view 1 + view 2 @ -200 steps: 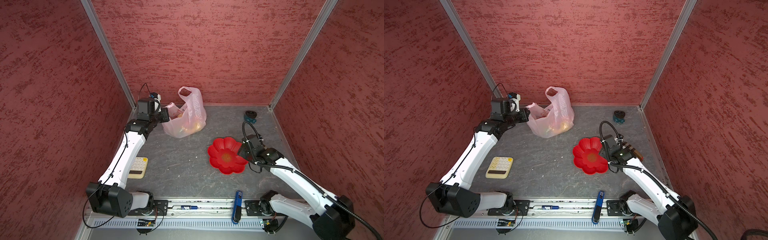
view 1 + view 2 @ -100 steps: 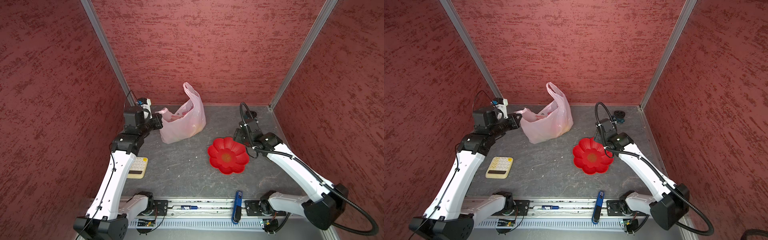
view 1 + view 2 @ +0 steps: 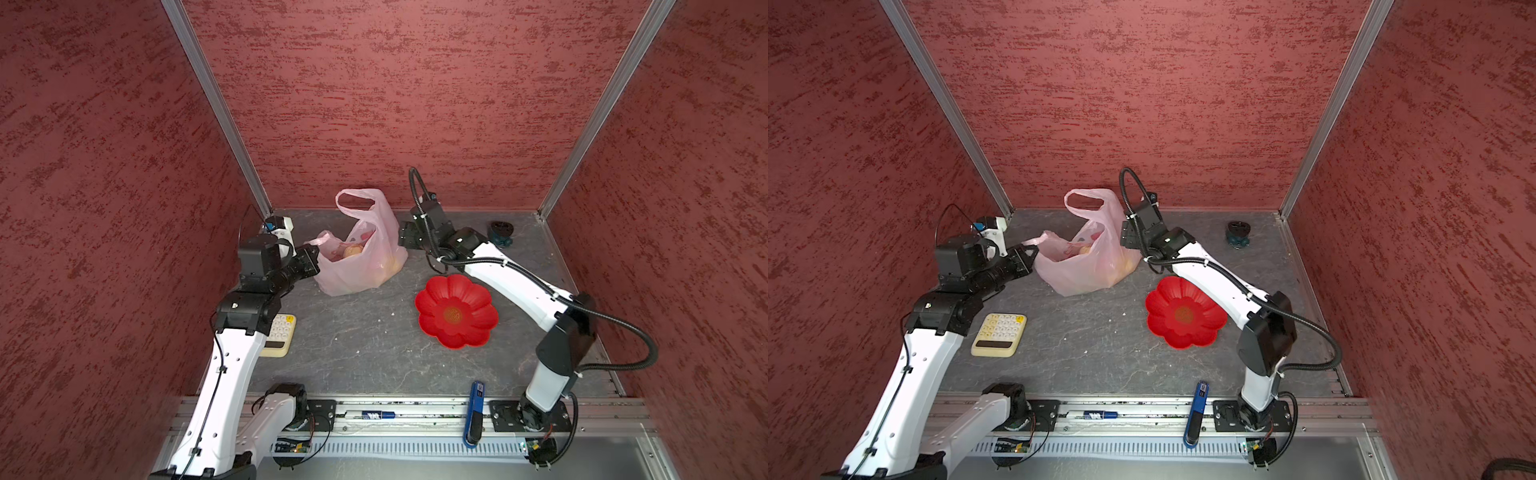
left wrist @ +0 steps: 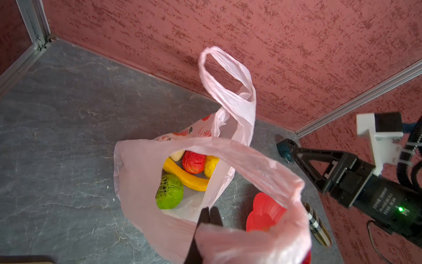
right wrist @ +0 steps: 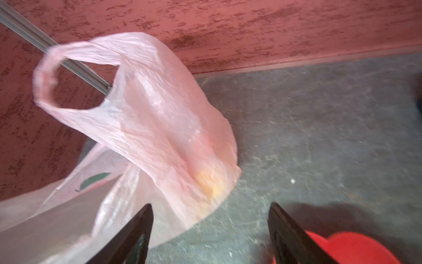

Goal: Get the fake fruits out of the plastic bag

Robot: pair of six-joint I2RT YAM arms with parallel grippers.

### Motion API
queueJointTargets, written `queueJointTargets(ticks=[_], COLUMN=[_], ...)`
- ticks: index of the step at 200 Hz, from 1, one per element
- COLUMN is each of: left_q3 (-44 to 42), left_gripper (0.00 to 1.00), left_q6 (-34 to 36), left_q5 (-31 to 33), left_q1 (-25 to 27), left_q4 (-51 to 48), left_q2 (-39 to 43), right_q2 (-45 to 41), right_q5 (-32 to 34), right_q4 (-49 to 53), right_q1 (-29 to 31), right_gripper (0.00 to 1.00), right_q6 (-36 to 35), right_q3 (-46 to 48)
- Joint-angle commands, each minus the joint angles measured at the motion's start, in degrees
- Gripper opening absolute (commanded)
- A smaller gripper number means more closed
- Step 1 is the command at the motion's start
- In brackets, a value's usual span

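In both top views, a thin translucent pale-pink crinkly plastic bag [image 3: 365, 266] stands near the back wall, between the left gripper [image 3: 312, 261] and the right gripper [image 3: 402, 239]. Left wrist view: the left jaws are pinched shut on the bag's rim, its mouth open over small plastic fake fruits [image 4: 185, 177] inside. Right wrist view: the right jaws are wide apart and empty; the film looks limp, the fruits light and rigid, likely best pinched across the middle.

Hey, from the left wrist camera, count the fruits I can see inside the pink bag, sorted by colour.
Yellow: 2, a banana and a rounder one
Red: 1, the bumpy red fruit
Green: 1, the bumpy green fruit
Beige: 1, the beige fruit, mostly covered
Total: 5 in sight; the plastic bag may hide more.
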State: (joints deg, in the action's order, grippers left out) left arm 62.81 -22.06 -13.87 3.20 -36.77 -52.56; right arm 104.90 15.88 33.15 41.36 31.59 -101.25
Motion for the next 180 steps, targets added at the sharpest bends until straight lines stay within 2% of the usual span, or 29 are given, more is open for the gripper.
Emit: queueJointTargets(ticks=[1, 35, 70, 133, 159, 180], left_q3=[-0.85, -1.95, -2.71, -3.37, -3.48, -3.78], left_gripper=[0.0, 0.0, 0.0, 0.0, 0.0, 0.0], left_q6=[-1.58, -1.84, -2.2, -2.81, -2.89, -2.9], left_q5=[-1.68, -2.57, -2.69, -3.57, -3.03, -2.46], left_q1=[-0.33, -0.39, -0.48, -0.46, -0.45, -0.47], left_q4=[1.62, 2.23, 2.46, 2.01, 1.28, 1.31], left_q2=[0.84, 1.49, 2.19, 3.63, 4.34, 4.52], right_q2=[3.62, 10.03, 13.54, 22.8, 25.51, 25.99], right_q5=[-1.25, -1.71, -3.05, -1.49, -0.49, 0.75], right_q4=[-4.01, -3.75, -5.38, -3.74, -2.77, -2.87], right_q1=[1.3, 2.44, 3.33, 3.81, 3.81, 3.7], right_gripper=[0.81, 0.82, 0.82, 0.79, 0.71, 0.52], right_q6=[-2.2, -5.09, -8.05, -11.03, -10.73, -10.32], right_q3=[-5.07, -12.55, -15.55, -24.09, -27.04, -27.11])
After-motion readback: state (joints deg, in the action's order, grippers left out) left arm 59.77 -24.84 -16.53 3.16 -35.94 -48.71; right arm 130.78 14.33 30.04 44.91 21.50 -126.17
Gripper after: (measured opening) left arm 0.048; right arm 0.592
